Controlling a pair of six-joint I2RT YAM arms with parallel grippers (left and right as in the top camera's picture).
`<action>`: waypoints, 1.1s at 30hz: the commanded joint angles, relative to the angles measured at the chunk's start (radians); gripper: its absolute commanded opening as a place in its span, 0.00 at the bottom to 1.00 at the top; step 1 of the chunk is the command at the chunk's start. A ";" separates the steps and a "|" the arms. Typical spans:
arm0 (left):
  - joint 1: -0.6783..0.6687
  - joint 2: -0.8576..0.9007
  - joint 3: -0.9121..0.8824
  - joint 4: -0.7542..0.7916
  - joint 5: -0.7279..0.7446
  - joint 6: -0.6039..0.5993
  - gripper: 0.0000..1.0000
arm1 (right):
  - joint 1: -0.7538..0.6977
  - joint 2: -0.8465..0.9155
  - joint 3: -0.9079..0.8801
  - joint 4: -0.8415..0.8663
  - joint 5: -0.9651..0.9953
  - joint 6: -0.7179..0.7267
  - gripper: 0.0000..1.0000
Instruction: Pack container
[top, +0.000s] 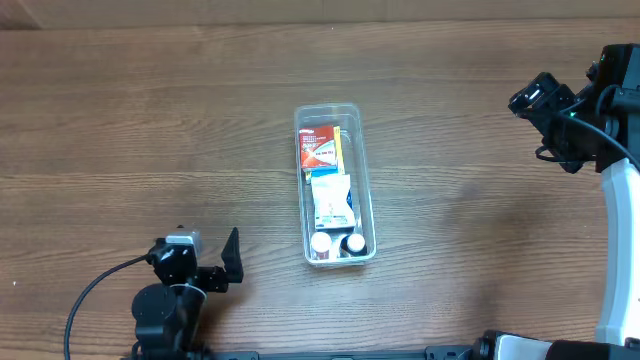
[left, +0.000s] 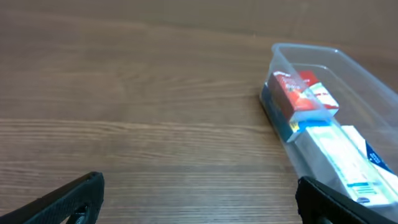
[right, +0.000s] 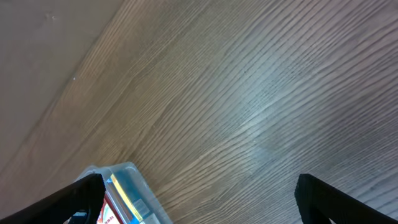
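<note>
From above, you see the container (top: 348, 118) in the middle of the table (top: 140, 120), with one short end toward the arms. Inside it lie a red packet (top: 319, 148) at the far end, a white packet (top: 330, 200) in the middle and two white-capped bottles (top: 321, 243) side by side at the near end. The left gripper (top: 225, 262) sits near the table's front edge, well to the left of the container. The right gripper (top: 530, 100) hangs far off to the right. Neither holds anything. No loose item shows on the table, so I judge the packing done or nearly so. Your next move is probably only to park both arms away from the container.

In the left wrist view, the fingers (left: 68, 202) stand wide apart with bare wood between them. The container lies ahead to the right, and the packets show through its wall.

In the right wrist view, those fingers (right: 339, 199) are also wide apart and empty. Only a corner of the container shows at the lower left. Nothing stands in your way.
</note>
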 joint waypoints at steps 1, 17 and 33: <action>0.006 -0.014 -0.008 0.019 0.012 -0.014 1.00 | -0.003 0.001 0.007 0.005 -0.002 0.004 1.00; 0.006 -0.014 -0.008 0.019 0.011 -0.014 1.00 | -0.003 0.001 0.007 0.005 -0.002 0.004 1.00; 0.006 -0.014 -0.008 0.019 0.011 -0.014 1.00 | 0.069 -0.172 -0.089 0.157 0.167 -0.135 1.00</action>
